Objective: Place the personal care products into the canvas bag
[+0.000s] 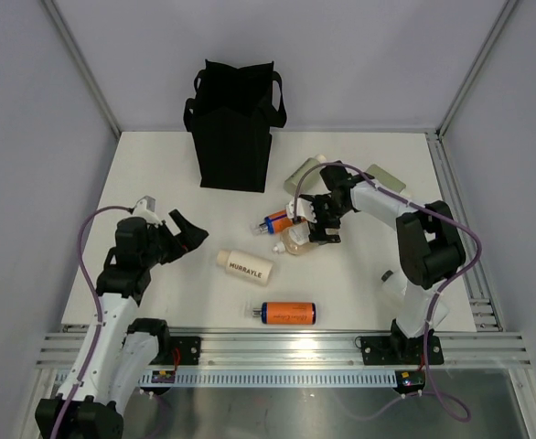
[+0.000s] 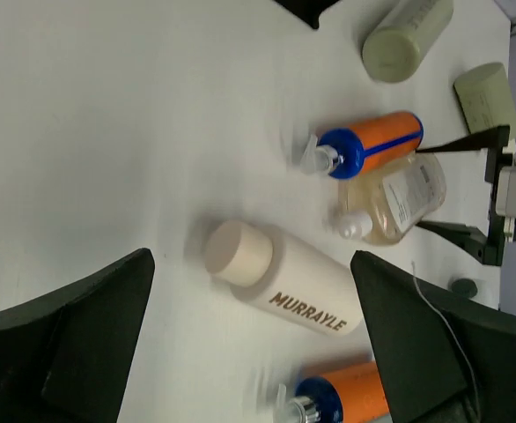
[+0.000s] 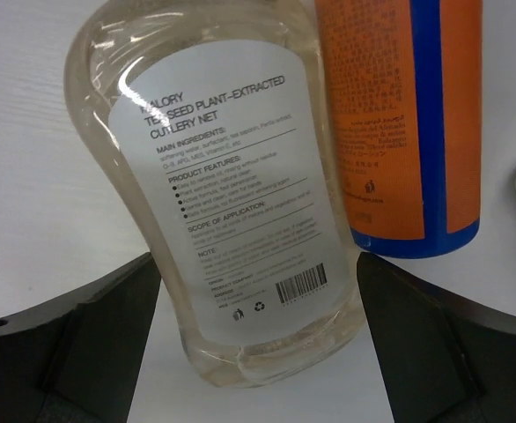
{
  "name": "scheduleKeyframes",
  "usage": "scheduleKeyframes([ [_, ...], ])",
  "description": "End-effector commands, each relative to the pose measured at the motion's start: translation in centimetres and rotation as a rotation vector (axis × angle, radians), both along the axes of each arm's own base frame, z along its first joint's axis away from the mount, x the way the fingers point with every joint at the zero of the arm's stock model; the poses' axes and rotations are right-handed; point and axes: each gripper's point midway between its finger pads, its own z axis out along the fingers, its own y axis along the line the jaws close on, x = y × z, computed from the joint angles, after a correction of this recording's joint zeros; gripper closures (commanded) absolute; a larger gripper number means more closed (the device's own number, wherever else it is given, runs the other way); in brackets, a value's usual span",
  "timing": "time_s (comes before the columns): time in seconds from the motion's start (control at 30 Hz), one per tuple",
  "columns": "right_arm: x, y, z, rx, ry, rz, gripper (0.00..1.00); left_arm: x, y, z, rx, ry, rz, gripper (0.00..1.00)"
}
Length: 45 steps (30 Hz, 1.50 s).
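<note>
The black canvas bag point(image 1: 234, 123) stands upright at the back of the table. My right gripper point(image 1: 317, 225) point(image 3: 258, 352) is open, with its jaws on either side of the base of the clear amber bottle point(image 1: 297, 240) point(image 3: 232, 176). An orange bottle with blue ends point(image 1: 277, 220) point(image 3: 399, 115) lies beside it. My left gripper point(image 1: 187, 238) point(image 2: 249, 352) is open and empty, left of the cream MURRAYLE bottle point(image 1: 245, 265) point(image 2: 284, 286). A second orange bottle point(image 1: 288, 313) point(image 2: 346, 401) lies near the front. Two sage green tubes point(image 1: 303, 174) point(image 1: 387, 178) lie behind my right gripper. The white bottle lies beside the right arm's base.
The white table point(image 1: 158, 183) ends at an aluminium rail point(image 1: 277, 343) in front. Grey walls enclose the left, back and right. The right arm's base point(image 1: 375, 350) stands at the front right, with the white bottle's dark cap point(image 1: 387, 276) beside it.
</note>
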Motion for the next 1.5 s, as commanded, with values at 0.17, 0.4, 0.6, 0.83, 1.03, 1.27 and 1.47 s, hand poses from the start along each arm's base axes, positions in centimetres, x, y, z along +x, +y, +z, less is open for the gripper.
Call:
scheduleKeyframes([
  [0.17,-1.2,1.2,-0.2,-0.022,0.004,0.104,0.01,-0.8,-1.6,0.7,-0.111,-0.085,-0.047,0.01],
  [0.4,-2.5,0.6,-3.8,-0.166,0.104,0.146,0.01,-0.6,-2.8,-0.1,-0.148,-0.038,-0.114,0.01],
  [0.6,-3.7,0.5,-4.7,-0.229,0.102,0.123,0.17,-0.7,-2.9,-1.4,-0.160,-0.016,-0.111,0.01],
  [0.83,-5.4,1.1,-0.8,-0.097,0.156,-0.023,0.96,-0.9,-2.7,-2.5,-0.152,0.009,-0.101,0.01],
  [1.03,-5.8,3.1,6.9,0.257,0.404,-0.290,1.00,-0.5,-2.5,-4.3,-0.172,0.069,-0.049,0.01],
  [1.27,-5.0,5.6,12.8,0.492,0.534,-0.396,1.00,-0.1,-3.0,-4.5,-0.208,0.075,-0.060,0.01],
  [1.47,-3.2,4.7,10.4,0.385,0.521,-0.489,1.00,-0.2,-2.9,-4.2,-0.203,0.061,-0.063,0.01],
])
